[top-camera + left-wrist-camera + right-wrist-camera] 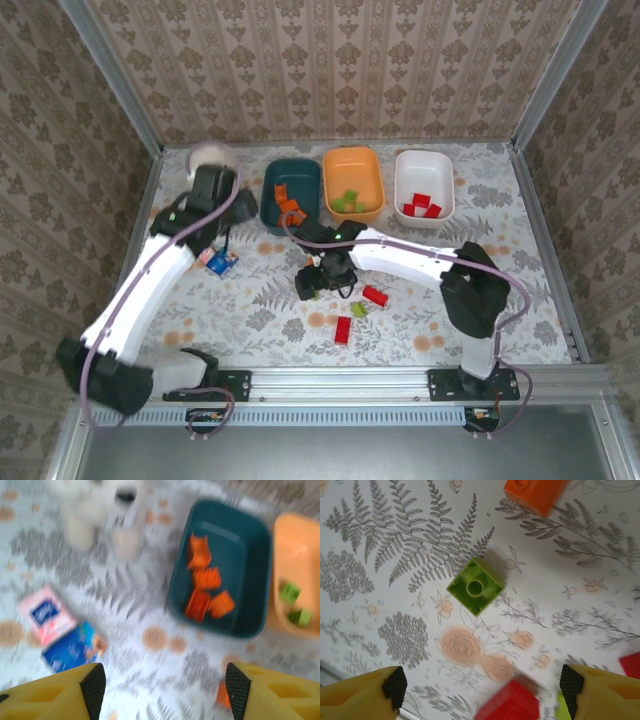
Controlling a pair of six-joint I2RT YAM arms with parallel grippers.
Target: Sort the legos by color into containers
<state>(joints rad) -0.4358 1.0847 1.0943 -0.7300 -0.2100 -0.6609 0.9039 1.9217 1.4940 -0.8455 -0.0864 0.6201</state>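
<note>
Heads up: your left pincer (162, 696) is partly open with nothing in it. Ahead of it and off to the right sits the dark teal rounded plastic tub (240, 555) with a handful of orange studded bricks (205, 587) inside. Further right is the orange plastic tub (295, 545), holding a couple of green bricks (292, 602). Just ahead-left of that pincer lies the small blue-and-pink carton (62, 630), and the white plush bear (95, 510) is beyond it, pretty blurry.

Your right pincer (480, 692) is spread open and holds nothing. A small green brick (476, 586) lies upside down on the fern-patterned desk (395, 555) just ahead of it, clear of both fingers. An orange brick (535, 492) sits further ahead to the right, and a red brick (507, 705) is low between the fingertips, neither one on it. From the top camera, the white plastic tub (424, 172) with red bricks (421, 208) is well beyond that pincer.
</note>
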